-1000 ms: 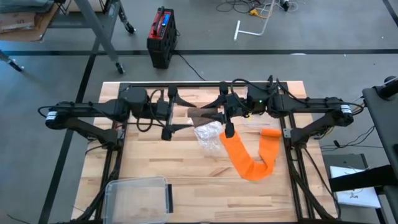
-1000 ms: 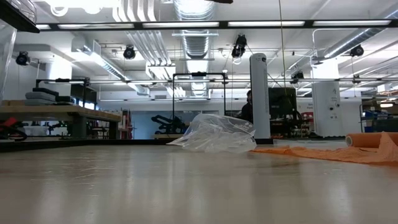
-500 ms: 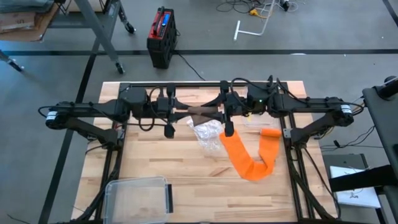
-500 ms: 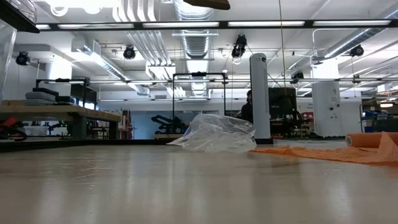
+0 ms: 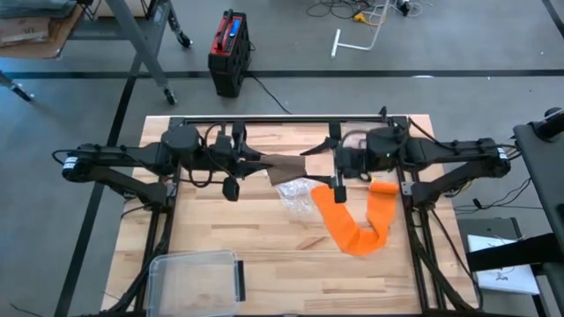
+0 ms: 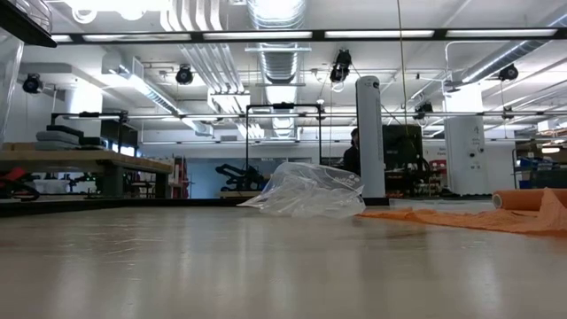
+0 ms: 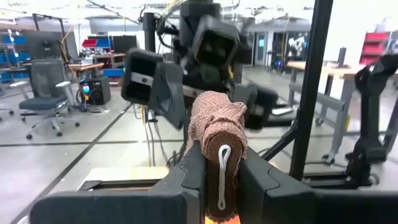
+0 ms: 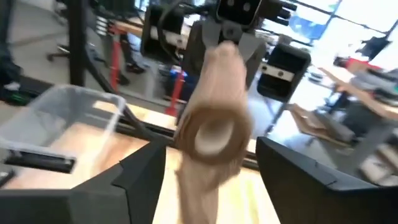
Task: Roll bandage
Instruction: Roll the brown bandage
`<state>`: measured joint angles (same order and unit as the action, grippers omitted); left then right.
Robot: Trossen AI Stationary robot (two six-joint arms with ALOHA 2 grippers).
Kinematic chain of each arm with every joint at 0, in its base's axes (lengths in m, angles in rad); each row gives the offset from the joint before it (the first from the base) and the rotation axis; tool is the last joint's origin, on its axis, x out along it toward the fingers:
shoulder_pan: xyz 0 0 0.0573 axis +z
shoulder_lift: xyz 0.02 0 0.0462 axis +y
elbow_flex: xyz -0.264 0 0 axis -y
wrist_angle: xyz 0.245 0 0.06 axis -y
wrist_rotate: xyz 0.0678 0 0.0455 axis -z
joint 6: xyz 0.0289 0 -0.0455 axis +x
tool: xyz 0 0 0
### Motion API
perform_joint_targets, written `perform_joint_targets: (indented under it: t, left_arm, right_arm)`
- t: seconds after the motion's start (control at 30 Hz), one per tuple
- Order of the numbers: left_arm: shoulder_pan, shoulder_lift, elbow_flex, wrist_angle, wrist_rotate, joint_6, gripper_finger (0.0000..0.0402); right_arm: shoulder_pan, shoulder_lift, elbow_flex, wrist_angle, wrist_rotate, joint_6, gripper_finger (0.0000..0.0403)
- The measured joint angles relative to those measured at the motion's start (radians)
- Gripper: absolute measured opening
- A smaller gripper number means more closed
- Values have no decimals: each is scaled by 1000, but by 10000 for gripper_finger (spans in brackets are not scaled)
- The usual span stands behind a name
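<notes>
High view: both arms reach inward over the far half of the wooden table [image 5: 220, 229]. Left gripper [image 5: 256, 161] sits left of centre, fingers pressed together on one end of a tan bandage roll [image 5: 284, 165]; the roll is off the table surface, held up betw. the two arms. Right gripper [image 5: 319, 158] sits right of centre, w/ fingers spread and apart from the roll's other end.

Left wrist view: left gripper [image 7: 219, 177] pinches the bandage roll [image 7: 216, 134] end-on; rolled end w/ a white clip faces the camera, one dark finger [image 7: 186, 174] tight against each side. Right arm's housing shows just beyond the roll.

Right wrist view: right gripper [image 8: 211, 177] has its two fingers set wide, one each side of the roll [image 8: 214, 124], w/ clear gaps; no contact seen. Hollow end of the roll faces the camera. Left gripper grips its other end.

Other items, high view:
- Orange bandage strip [image 5: 352, 220], unrolled, lies in a U shape on the table, right of centre, one end partly rolled near the right arm.
- Clear plastic bag [image 5: 295, 195], crumpled, lies just left of the orange strip, touching it.
- Clear plastic container [image 5: 196, 277] sits at the near left edge.

Low view: bag [image 6: 306, 190] and orange strip [image 6: 478, 215] rest on the table top; neither gripper is in frame.
</notes>
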<state>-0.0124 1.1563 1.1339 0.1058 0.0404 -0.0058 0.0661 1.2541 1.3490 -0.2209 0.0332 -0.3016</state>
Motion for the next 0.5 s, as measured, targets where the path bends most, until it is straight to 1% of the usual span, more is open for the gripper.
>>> perform_joint_targets:
  t: [0.13,0.27,0.4,0.5]
  left_arm:
    - [0,1,0,-11,-6,-30,38]
    - [0,-12,0,-11,-5,-31,37]
    - [0,-23,-2,-10,12,45,39]
    - [0,-21,-4,4,76,118,41]
  right_arm:
    - [83,11,-7,-26,204,-48,241]
    - [183,5,-8,3,350,-61,226]
    - [242,8,-7,72,369,28,208]
    - [244,24,-8,102,379,96,196]
